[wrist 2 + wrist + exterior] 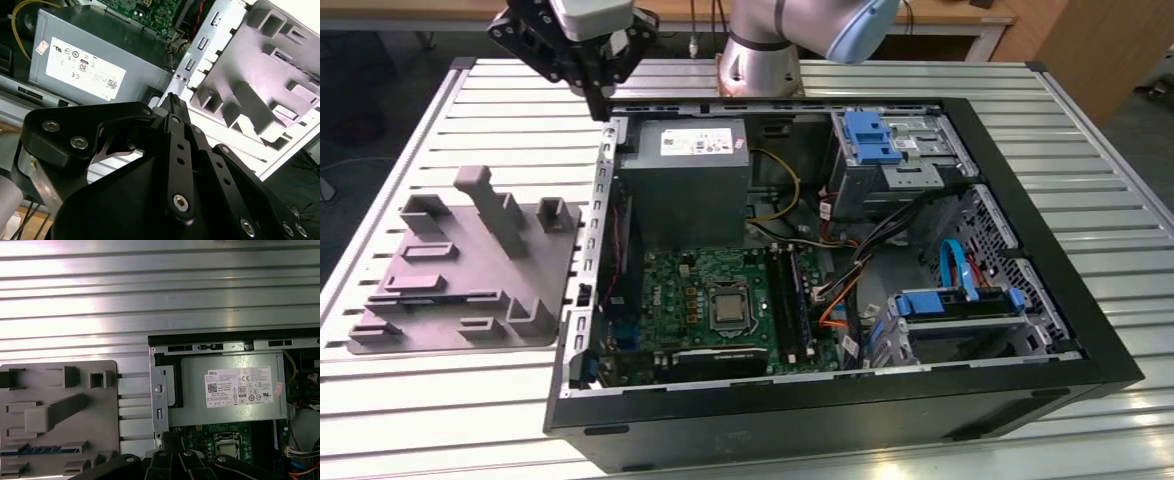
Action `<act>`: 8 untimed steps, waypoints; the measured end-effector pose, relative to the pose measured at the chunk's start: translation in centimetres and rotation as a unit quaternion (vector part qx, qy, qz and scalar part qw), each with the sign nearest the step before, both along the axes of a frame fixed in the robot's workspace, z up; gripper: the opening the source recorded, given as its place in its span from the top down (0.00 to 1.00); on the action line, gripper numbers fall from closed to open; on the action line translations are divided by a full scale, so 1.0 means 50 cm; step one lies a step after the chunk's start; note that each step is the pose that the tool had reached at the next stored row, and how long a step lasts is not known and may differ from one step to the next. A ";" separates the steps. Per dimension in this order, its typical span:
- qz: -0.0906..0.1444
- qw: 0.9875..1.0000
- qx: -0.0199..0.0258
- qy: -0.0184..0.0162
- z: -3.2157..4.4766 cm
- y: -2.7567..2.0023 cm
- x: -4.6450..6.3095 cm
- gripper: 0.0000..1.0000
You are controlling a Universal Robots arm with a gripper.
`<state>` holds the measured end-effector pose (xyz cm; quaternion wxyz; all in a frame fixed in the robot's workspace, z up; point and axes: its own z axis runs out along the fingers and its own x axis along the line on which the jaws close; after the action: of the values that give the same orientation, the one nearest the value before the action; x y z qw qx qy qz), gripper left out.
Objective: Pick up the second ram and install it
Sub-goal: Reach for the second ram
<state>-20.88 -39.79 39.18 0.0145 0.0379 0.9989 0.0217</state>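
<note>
My gripper (596, 100) hangs high over the back corner of the open computer case (1067, 300), on the exterior view's left, above the power supply (683, 185). In the second wrist view its black fingers (173, 107) meet at the tip, shut, with nothing visible between them. The second ram (35, 451) appears as a narrow dark bar with bluish marks, lying in a slot of the grey fixture plate (100, 415). That plate (454, 270) rests on the table beside the case. The green motherboard (707, 275) lies inside the case, its long black slots (787, 295) beside the processor socket.
The case stands on a ribbed metal table (480, 400). Inside it are blue drive brackets (870, 135), a blue cable (954, 265) and orange and yellow wires. The arm's base (761, 60) stands behind the case. The fixture plate has raised blocks and a tall slanted rib (500, 205).
</note>
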 end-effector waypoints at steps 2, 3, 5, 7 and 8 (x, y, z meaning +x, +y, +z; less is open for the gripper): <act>0.000 1.000 0.000 0.000 0.000 0.0000 -0.011 0.90; 0.000 1.000 0.000 0.000 -0.001 0.0000 -0.017 0.90; 0.000 1.000 0.000 -0.001 -0.001 0.0002 -0.031 0.90; 0.000 1.000 0.000 -0.001 -0.002 0.0004 -0.046 0.90; 0.000 1.000 0.000 -0.001 -0.002 0.0005 -0.054 0.90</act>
<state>-23.58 -39.77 39.06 0.0156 0.0377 0.9989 0.0218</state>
